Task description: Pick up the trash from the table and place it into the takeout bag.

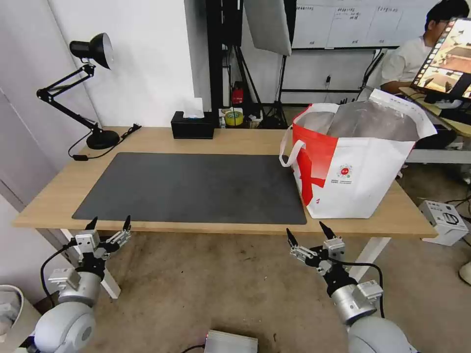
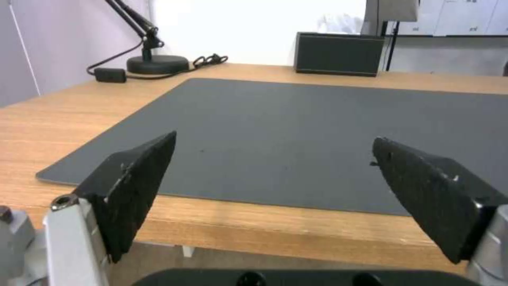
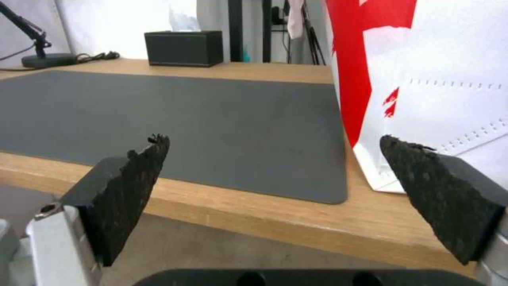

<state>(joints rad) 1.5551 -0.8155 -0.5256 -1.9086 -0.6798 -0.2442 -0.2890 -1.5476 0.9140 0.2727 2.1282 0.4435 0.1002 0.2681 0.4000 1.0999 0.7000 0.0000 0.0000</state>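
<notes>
Just below the near edge of the desk, the left claw and the right claw hang spread wide and hold nothing. No trash lies on the dark mat, and the takeout bag stands open on the desk's right end. The job looks done, so I think the next move is only a look around for missed bits.

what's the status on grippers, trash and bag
Left gripper and right gripper open, low before the table front edge. Takeout bag upright at table's right end. No trash on the mat. Nothing in the way.
</notes>
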